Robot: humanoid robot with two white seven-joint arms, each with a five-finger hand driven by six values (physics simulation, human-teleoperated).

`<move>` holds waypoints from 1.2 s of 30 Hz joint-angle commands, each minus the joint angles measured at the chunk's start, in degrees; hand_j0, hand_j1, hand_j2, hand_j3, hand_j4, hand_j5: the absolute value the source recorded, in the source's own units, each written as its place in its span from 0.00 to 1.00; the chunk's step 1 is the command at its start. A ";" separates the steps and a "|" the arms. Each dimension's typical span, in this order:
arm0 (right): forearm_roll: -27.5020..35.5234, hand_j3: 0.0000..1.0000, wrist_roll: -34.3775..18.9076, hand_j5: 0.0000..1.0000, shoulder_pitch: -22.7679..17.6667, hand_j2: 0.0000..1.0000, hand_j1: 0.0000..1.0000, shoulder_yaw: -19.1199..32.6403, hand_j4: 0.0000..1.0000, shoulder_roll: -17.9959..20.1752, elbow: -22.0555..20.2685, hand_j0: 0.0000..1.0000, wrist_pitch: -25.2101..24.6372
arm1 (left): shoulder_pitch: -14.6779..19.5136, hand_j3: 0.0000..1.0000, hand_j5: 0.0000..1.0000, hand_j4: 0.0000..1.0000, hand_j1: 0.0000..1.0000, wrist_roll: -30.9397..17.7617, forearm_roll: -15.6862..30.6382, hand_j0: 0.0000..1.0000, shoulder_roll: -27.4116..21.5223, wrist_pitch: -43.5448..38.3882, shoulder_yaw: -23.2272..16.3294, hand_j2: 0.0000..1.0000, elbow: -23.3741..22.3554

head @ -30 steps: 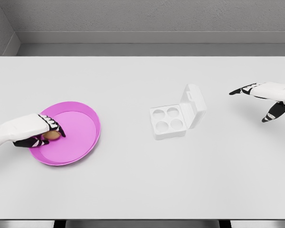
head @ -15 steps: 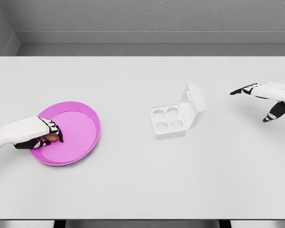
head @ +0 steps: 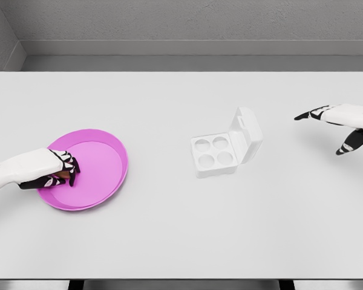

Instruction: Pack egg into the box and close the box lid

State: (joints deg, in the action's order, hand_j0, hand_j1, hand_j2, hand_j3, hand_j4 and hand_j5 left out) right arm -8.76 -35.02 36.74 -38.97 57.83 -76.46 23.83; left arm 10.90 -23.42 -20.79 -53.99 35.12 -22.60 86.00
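Note:
A brown egg (head: 62, 174) lies at the left side of the pink plate (head: 103, 166), almost hidden by my left hand (head: 60, 170), whose fingers are curled around it. The white egg box (head: 216, 152) stands mid-table with its lid (head: 247, 134) raised at the right and four hollow cups showing. My right hand (head: 339, 124) hovers at the far right of the table, fingers spread, holding nothing.
The white table (head: 181, 229) runs wide around the plate and box. A grey wall (head: 181, 24) rises behind its far edge.
My left hand's fingers have curled tighter over the egg, hiding more of it. The right hand drifted slightly to the right.

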 commanded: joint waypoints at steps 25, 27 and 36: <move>0.23 1.00 0.02 1.00 0.18 1.00 1.00 -0.06 1.00 0.79 0.08 1.00 -0.10 | 2.72 0.31 0.31 0.31 0.31 0.13 1.27 0.31 5.04 -0.12 0.63 0.31 10.68; 0.23 1.00 0.02 1.00 0.18 1.00 1.00 -0.06 1.00 0.88 0.08 1.00 -0.10 | 2.99 0.31 0.31 0.31 0.31 0.13 1.19 0.31 6.09 -0.12 0.45 0.31 10.95; 0.23 1.00 0.02 1.00 0.17 1.00 1.00 -0.06 1.00 0.97 -0.10 1.00 -0.10 | 5.62 0.31 0.31 0.31 0.31 0.04 0.75 0.31 9.43 -0.12 -0.60 0.31 11.65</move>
State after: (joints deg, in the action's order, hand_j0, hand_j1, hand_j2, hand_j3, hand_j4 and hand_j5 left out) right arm -8.75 -35.02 36.91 -39.05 58.70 -76.51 23.82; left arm 16.79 -23.55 -20.02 -45.36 35.23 -22.84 97.56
